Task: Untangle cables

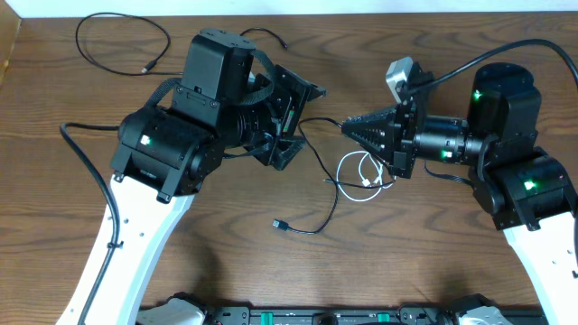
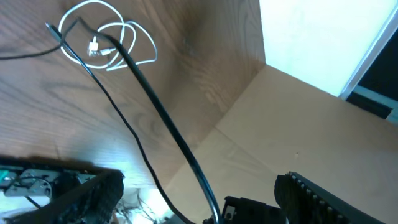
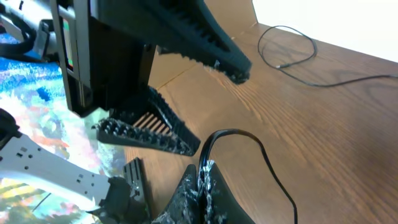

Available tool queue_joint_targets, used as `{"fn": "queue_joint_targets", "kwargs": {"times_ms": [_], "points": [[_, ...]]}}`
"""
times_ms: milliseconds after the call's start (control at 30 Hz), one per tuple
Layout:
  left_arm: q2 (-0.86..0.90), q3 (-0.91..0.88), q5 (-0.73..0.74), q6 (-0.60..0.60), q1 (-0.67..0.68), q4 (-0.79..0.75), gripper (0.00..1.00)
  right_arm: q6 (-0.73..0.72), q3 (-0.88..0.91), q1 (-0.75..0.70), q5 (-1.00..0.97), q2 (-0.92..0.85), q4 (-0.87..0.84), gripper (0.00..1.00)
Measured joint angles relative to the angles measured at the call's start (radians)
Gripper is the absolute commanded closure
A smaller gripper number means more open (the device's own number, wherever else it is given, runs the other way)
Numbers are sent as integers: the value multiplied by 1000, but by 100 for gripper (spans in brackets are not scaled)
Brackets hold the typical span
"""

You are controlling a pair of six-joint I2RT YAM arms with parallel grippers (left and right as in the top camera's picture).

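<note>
My right gripper (image 1: 346, 126) is shut on a black cable (image 1: 281, 224) at mid-table; in the right wrist view its jaws (image 3: 202, 171) pinch that cable (image 3: 233, 130). From the grip the cable runs down past a white cable (image 1: 361, 171), coiled loosely, to a plug end on the table. My left gripper (image 1: 302, 126) is open, facing the right one. In the left wrist view the black cable (image 2: 161, 118) passes between the open jaws (image 2: 199, 180) unclamped, and the white cable (image 2: 93, 46) lies beyond. A second black cable (image 1: 147, 67) lies apart at the far left.
The second black cable also shows in the right wrist view (image 3: 281, 27), looped near the table's far edge. A brown cardboard sheet (image 2: 298, 124) lines the table's edge. Thick black arm cords (image 1: 86, 158) trail beside each arm.
</note>
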State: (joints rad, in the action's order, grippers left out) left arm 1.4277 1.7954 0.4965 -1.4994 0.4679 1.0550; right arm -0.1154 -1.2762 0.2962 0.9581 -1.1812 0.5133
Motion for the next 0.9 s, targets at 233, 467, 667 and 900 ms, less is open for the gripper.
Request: {"fn": "queue_joint_targets", "kwargs": {"times_ms": [233,467,667,900], "points": [[0,0,10,-61,0,-2,20,-29,0,0,1,0,-37,99],[0,0,29,-94,0,-42,21,-53,0,10,1,0,-56,99],[0,0,29,-99,0,-58,20,-66,0,66,5,-1,-116,99],[0,0,29,-101,0,-56,21,-103,0,74,-8,-2,-164,99]]}}
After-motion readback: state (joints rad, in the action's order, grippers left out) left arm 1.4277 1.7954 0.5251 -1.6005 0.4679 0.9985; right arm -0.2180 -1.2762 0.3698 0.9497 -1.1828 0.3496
